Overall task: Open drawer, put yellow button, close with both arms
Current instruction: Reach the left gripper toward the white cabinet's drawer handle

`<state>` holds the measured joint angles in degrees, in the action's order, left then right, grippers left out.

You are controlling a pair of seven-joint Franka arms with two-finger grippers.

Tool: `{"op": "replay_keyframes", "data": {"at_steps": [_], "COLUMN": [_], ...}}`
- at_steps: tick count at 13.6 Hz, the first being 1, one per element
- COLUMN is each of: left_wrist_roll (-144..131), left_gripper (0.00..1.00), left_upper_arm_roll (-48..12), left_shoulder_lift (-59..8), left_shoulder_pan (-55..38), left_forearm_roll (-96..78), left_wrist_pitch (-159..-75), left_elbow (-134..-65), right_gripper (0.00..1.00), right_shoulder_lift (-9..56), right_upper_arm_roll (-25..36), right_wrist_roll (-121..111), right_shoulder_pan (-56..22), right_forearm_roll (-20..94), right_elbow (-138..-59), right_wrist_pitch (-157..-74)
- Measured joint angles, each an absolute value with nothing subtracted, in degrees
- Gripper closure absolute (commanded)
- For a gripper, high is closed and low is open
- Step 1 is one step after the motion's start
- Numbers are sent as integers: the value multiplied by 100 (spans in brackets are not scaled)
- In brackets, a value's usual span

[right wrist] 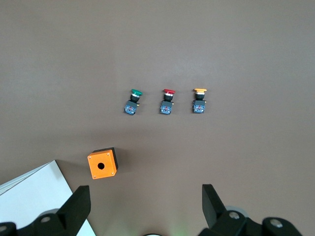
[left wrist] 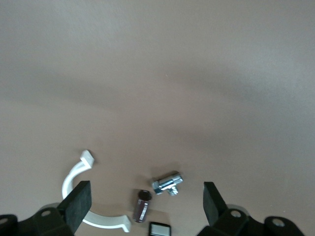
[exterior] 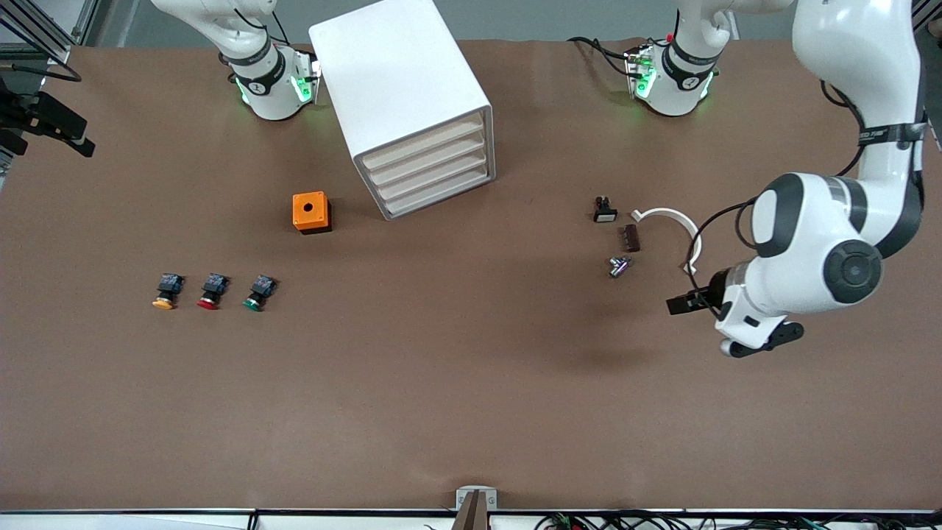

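Three push-buttons (exterior: 211, 291), four drawers (exterior: 427, 163), one orange box (exterior: 310, 212)

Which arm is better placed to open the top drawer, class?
Probably the left: its open hand hangs over the table at the side the drawer faces. The right hand looks down on the yellow button.

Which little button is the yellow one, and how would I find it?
Start at the white cabinet, then go nearer the front camera to a row of three small buttons. The yellow button is the end one, farthest from the green one, beside the red.
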<state>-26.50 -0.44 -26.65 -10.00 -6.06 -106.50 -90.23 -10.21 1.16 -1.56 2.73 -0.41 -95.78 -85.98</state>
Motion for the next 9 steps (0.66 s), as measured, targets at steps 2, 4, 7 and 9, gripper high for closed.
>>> {"op": "replay_keyframes", "data": {"at_steps": [2, 4, 7, 9], "left_wrist_roll": [-3255, -3982, -4784, -5180], "left_gripper": [0, 0, 0, 0], "left_upper_arm_roll": [-190, -369, -428, -430], "left_shoulder_lift": [-2737, -2773, -2820, -2867], "left_shoulder_pan": [-1093, -1158, -1355, -1413], "left_forearm_roll": [-703, -1190, -2058, -2760], "left_wrist_pitch": [-10593, -10498, -10124, -9801], "left_elbow": [-9021, -9019, -9007, -8995], "right_gripper": [0, 0, 0, 0], "right_shoulder_lift": [-1021, -1017, -981, -946], "right_upper_arm_roll": [120, 131, 132, 135], "right_wrist_roll": [-155, -155, -155, -155], "right_shoulder_pan": [274, 274, 274, 275], "right_forearm_roll": [-41, -41, -41, -41], "right_elbow": [-9552, -9550, -9551, -9551], "right_wrist_pitch": [-8599, -8599, -8599, -8599]}}
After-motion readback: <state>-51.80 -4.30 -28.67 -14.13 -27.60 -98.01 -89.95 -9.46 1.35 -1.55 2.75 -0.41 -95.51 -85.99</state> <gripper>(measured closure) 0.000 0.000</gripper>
